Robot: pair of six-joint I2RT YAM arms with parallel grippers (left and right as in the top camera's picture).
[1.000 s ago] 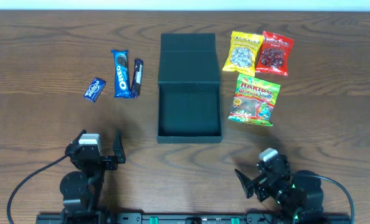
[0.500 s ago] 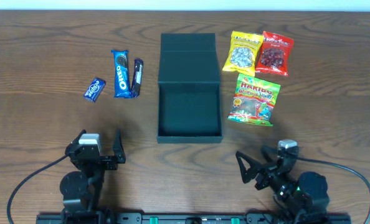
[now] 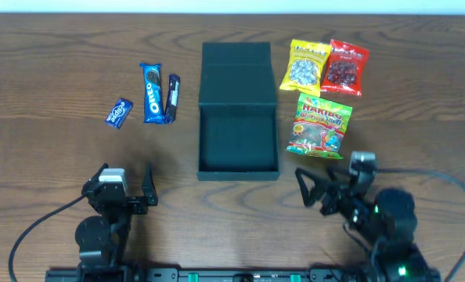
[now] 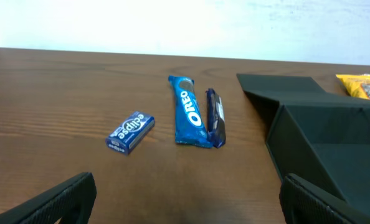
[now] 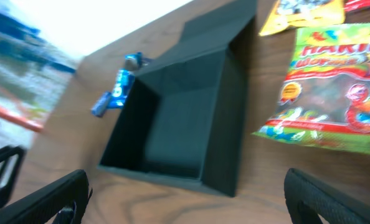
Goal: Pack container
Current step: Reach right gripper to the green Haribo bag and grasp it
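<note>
1. The container (image 3: 239,110) stands in the middle of the wooden counter (image 3: 45,63). It is open, and its flap lid lies flat on the far side.
2. Left of the container lie an Oreo packet (image 3: 151,92), a dark bar (image 3: 172,97) just beside it, and an Eclipse gum pack (image 3: 119,112) further left.
3. Right of the container lie a yellow snack bag (image 3: 306,66) and a red snack bag (image 3: 344,67) side by side, with a Haribo bag (image 3: 320,125) nearer to the robot.
4. The left fingers (image 4: 60,202) are spread wide and hold nothing, near the front edge and well apart from the snacks.
5. The right fingers (image 5: 334,199) are also spread and empty, above the counter near the container's front right corner and the Haribo bag.
</note>
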